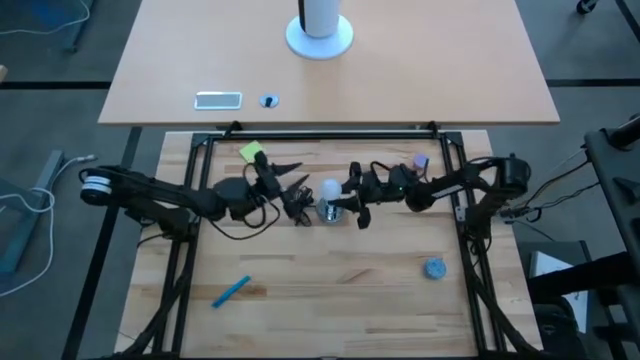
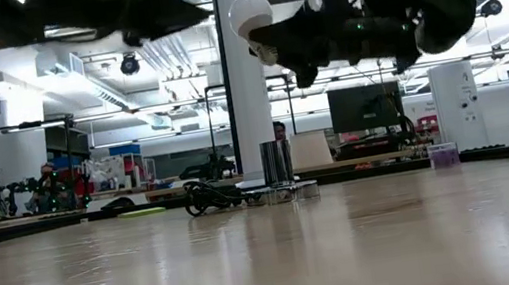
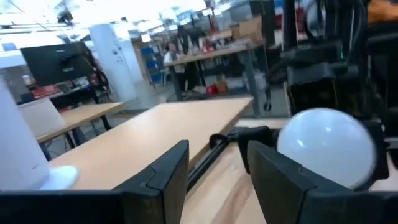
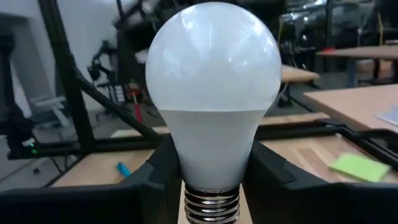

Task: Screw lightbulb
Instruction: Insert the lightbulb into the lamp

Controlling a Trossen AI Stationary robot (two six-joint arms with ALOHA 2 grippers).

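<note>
The white pear-shaped lightbulb [image 1: 328, 189] is held in the air by my right gripper [image 1: 350, 200], which is shut on it. The bulb is about upright, with its dome up and its silvery screw base [image 4: 211, 205] down. In the low view the bulb [image 2: 249, 14] hangs high above the shiny metal socket [image 2: 279, 171], which stands on the table with its black cord [image 2: 207, 198] beside it. My left gripper [image 1: 295, 193] is open and empty, just left of the bulb and at about its height. The bulb also shows in the left wrist view [image 3: 326, 146], beyond the left gripper's fingers. My right gripper pinches the bulb's white neck [image 4: 186, 155] between its two fingers, one on each side, just above the screw base. The fingers come level from the table's right and lie across the bulb. The bulb is lifted clear, about upright, over the socket [image 1: 331, 211].
A blue-grey round cap [image 1: 434, 268] lies at the near right and a blue pen [image 1: 230, 291] at the near left. A yellow-green note [image 1: 252, 152] and a small purple thing [image 1: 421, 160] lie at the far side. A white post [image 1: 320, 30] stands on the table behind.
</note>
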